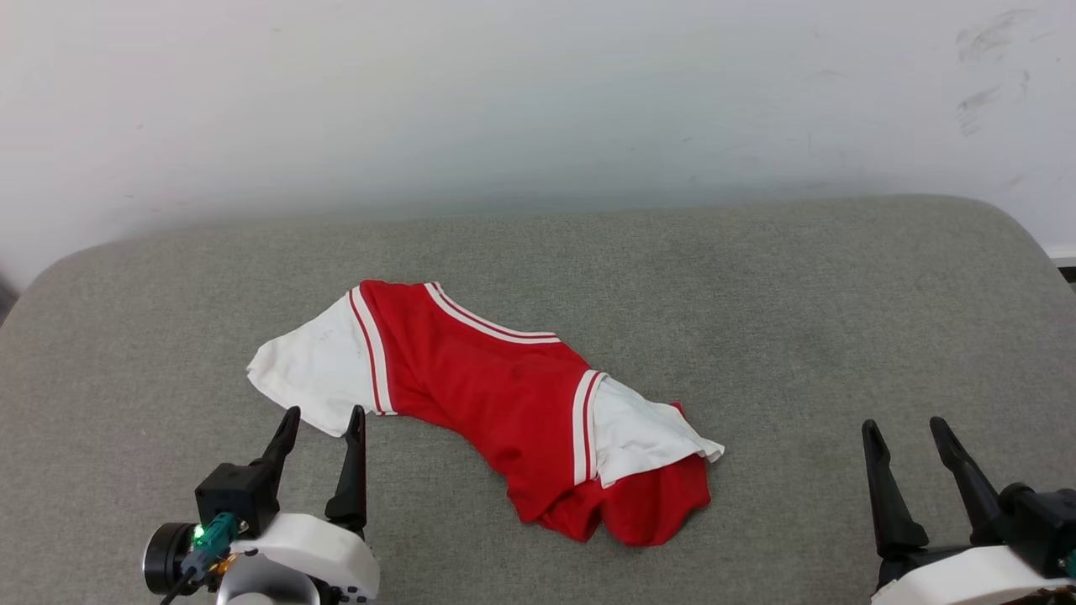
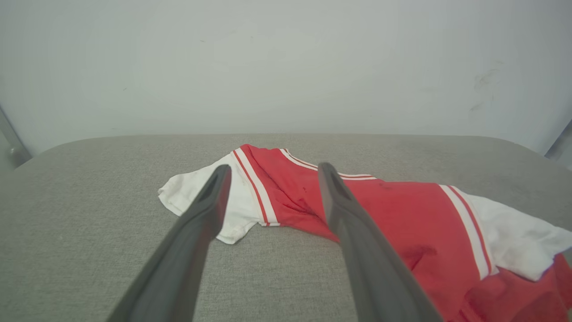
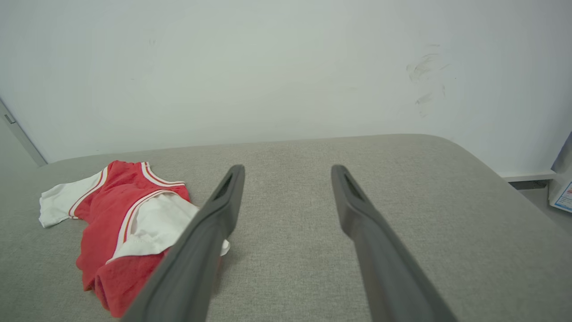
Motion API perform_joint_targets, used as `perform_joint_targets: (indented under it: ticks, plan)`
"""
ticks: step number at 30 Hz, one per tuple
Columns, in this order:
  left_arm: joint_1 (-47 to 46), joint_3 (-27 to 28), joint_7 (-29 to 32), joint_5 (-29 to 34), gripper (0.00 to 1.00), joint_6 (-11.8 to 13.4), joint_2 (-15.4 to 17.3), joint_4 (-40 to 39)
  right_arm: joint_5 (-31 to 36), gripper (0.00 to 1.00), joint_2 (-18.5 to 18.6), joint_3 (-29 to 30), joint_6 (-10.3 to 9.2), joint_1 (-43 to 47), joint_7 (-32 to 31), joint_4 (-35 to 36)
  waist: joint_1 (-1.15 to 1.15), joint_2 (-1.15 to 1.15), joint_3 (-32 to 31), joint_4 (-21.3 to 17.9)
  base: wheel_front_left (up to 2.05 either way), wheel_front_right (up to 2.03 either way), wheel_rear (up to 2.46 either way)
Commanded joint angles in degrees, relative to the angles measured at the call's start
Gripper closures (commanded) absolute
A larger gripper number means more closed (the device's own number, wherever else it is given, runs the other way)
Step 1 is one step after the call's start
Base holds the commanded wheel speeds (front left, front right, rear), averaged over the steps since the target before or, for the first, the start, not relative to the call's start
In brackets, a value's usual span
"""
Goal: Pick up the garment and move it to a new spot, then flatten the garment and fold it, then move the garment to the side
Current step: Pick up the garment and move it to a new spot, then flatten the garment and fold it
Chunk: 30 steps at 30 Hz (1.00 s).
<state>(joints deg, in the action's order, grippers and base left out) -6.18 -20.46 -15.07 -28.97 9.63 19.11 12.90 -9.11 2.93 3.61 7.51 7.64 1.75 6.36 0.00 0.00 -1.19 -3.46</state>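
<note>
As seen from the head: one shirt [image 1: 496, 403], two hands, four dark fingers [image 1: 351, 462], one grey counter [image 1: 799, 294], one pale wall [image 1: 504, 101]. On the shirt: two white sleeves [image 1: 307, 370], three bands of red-and-white trim [image 1: 371, 353]. Lies crumpled and slantwise a little left of the counter's middle, one sleeve spread toward the left, the other [image 1: 647, 437] folded over bunched red cloth at the near right end.

Left hand [image 1: 325, 412]: spread wide, holding nothing, fingertips seen just beside the near edge of the left sleeve, but well above it, not touching. Right hand [image 1: 904, 423]: likewise spread wide and empty, over bare counter at the lower right, well apart from the shirt.

Added by the left wrist view: faint dark marks [image 2: 304, 189] on the red cloth between the two fingers, and the left sleeve's near corner lying flat on the counter ahead of the left finger. Added by the right wrist view: a pale ledge [image 3: 527, 175] at the wall's foot past the counter's right end, and a white thing with blue print [image 3: 564, 192] at the far right edge. Scuffs [image 1: 988, 76] on the wall: plain from the head and the right wrist, fainter from the left wrist.
</note>
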Motion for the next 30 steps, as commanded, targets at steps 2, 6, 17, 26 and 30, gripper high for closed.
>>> perform_joint_targets:
  ticks: [2, 6, 17, 26, 30]
  plan:
    - [0.0, 0.1, -0.1, 0.3, 0.0, 0.0, 0.1, -0.7, -0.6, 0.0, 0.0, 0.1, -0.04, 0.3, -0.2, 0.3, 0.0, 0.0, 0.0, 0.0, 0.0, 0.0, 0.0]
    - [-0.6, 0.0, -0.1, 0.4, 0.0, -0.1, 0.2, -1.1, -0.8, 0.0, 0.0, 0.3, -0.04, 0.3, -0.7, 0.1, 0.0, 0.0, 0.2, 0.1, 0.0, 0.0, 0.0]
    - [-3.8, 0.1, -0.1, 1.4, 0.0, -0.4, -1.4, -3.6, -9.1, 0.0, 2.8, -1.4, -0.03, -9.3, -19.6, -2.8, 0.0, 0.0, 3.9, 4.3, 0.0, 0.0, 0.0]
    - [-6.6, -0.1, -0.1, 3.2, 0.0, -2.0, -4.0, -4.6, -16.3, 0.0, 9.8, -12.0, -0.04, -19.1, -38.5, -8.6, 0.0, 0.0, 6.8, 8.8, 0.0, 0.0, 0.0]
    - [-7.0, 0.8, -0.1, 4.0, 0.0, -2.7, -5.0, -4.7, -18.4, 0.0, 11.2, -15.6, -0.03, -22.3, -42.5, -11.7, 0.0, 0.0, 7.8, 10.1, 0.0, 0.0, 0.0]
